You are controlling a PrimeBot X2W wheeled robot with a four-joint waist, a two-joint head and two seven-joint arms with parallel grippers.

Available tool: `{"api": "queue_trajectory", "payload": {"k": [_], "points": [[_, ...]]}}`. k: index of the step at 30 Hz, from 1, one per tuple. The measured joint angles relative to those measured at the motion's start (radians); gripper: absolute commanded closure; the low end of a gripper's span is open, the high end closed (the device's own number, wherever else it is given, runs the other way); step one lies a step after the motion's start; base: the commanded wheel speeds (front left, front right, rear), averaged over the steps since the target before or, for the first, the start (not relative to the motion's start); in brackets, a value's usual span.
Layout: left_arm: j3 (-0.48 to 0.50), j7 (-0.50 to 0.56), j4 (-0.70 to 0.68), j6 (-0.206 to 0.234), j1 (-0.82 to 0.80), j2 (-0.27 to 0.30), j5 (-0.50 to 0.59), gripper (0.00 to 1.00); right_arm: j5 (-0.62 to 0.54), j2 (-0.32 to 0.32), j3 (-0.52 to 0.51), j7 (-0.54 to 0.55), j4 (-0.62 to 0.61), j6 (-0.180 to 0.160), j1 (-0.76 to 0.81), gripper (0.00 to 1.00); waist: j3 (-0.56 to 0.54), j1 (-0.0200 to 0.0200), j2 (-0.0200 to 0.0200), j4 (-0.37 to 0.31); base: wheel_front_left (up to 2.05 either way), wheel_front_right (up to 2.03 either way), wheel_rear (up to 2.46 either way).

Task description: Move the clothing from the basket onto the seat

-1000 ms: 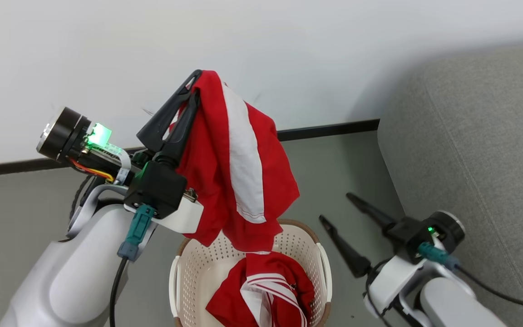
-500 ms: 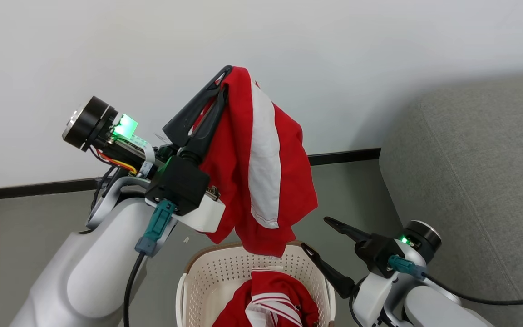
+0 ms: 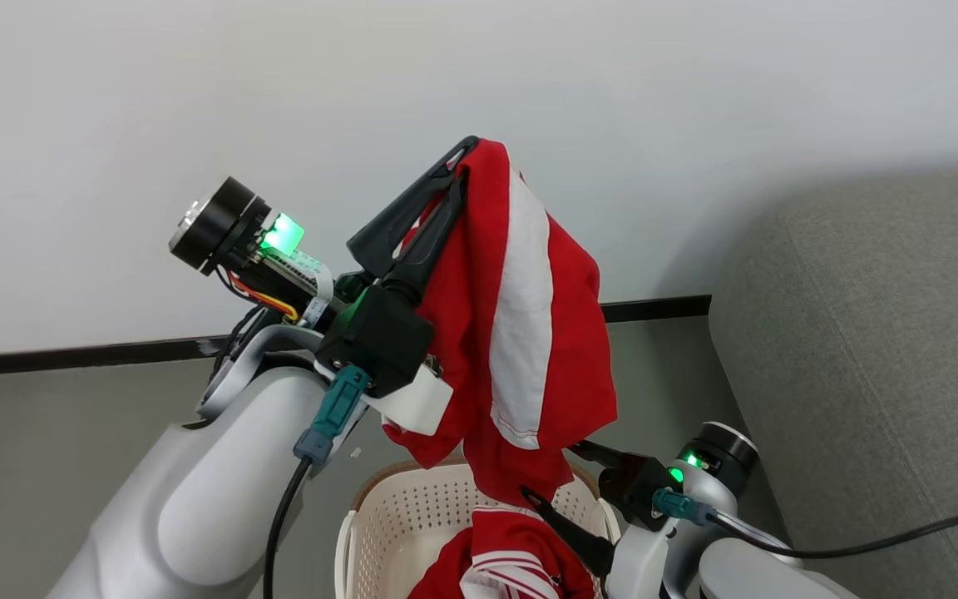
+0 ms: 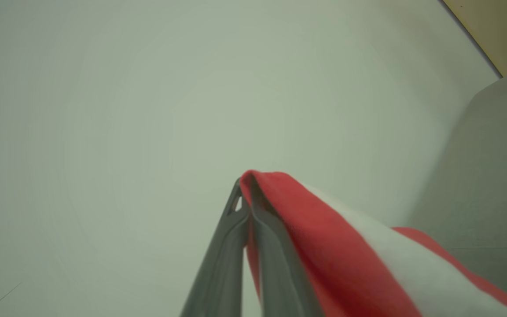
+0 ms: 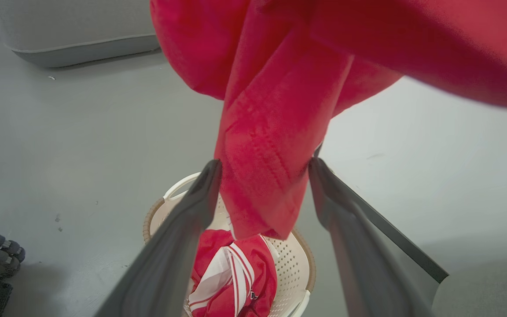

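Over the last second the right gripper (image 3: 550,470) had swung in from beside the basket (image 3: 400,520) to stand over its right rim. The left gripper (image 3: 458,154) had carried its load slightly rightward, toward the sofa (image 3: 878,349). The head camera had shifted too, so part of that change was the view's own.

The left gripper was pinched fully shut on a top fold of the red garment (image 3: 520,333). Its fingers pointed up and to the right against the far wall, and its forearm rose steeply from the near left. The garment hung limp above the basket, its tail dangling over a second garment (image 3: 500,561) bunched inside.

The right gripper stood spread as wide as it goes and held nothing, with one finger on each side of that tail. Whether the fingers brushed the cloth was hard to tell.

The fabric looked light, soft and floppy, likelier to sag and swing than to slip. A pinch on a gathered fold or hem should hold it. A second hold at the tail would probably stop it trailing on the way to the sofa, which lay to the right, apart from the held cloth.
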Motion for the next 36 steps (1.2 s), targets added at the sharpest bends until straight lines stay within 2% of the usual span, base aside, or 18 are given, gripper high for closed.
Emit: {"api": "queue_trajectory", "payload": {"k": [13, 14, 15, 17, 26, 36], "points": [[-0.022, 0.016, -0.007, -0.016, -0.013, -0.019, -0.009, 1.00, -0.056, 0.063, -0.021, -0.001, 0.133, 0.000, -0.068, 0.00, -0.019, 0.0000, 0.0000, 0.036, 0.00, 0.00, 0.00], [-0.022, 0.016, -0.007, -0.016, -0.013, -0.019, -0.011, 1.00, -0.059, 0.067, -0.021, -0.001, 0.139, 0.000, -0.068, 0.24, -0.020, 0.0000, 0.0000, 0.037, 0.00, 0.00, 0.00], [-0.022, 0.017, -0.006, -0.016, -0.013, -0.020, -0.019, 1.00, -0.060, 0.070, -0.021, -0.001, 0.143, 0.000, -0.068, 0.57, -0.020, 0.0000, 0.0000, 0.039, 0.00, 0.00, 0.00], [-0.020, 0.024, -0.002, -0.016, -0.012, -0.020, -0.030, 1.00, -0.068, 0.072, -0.020, -0.001, 0.147, 0.000, -0.069, 1.00, -0.021, 0.0000, 0.0000, 0.041, 0.00, 0.00, 0.00], [0.040, 0.053, 0.086, -0.005, 0.044, 0.001, -0.084, 1.00, -0.066, 0.071, -0.039, -0.001, 0.136, 0.000, -0.066, 1.00, -0.015, 0.0000, 0.0000, 0.029, 0.00, 0.00, 0.00], [0.092, 0.058, 0.174, 0.011, 0.128, 0.019, -0.161, 1.00, 0.000, 0.047, -0.199, -0.001, 0.048, 0.000, -0.009, 1.00, -0.004, 0.0000, 0.0000, -0.011, 0.00, 0.00, 0.00]]}}
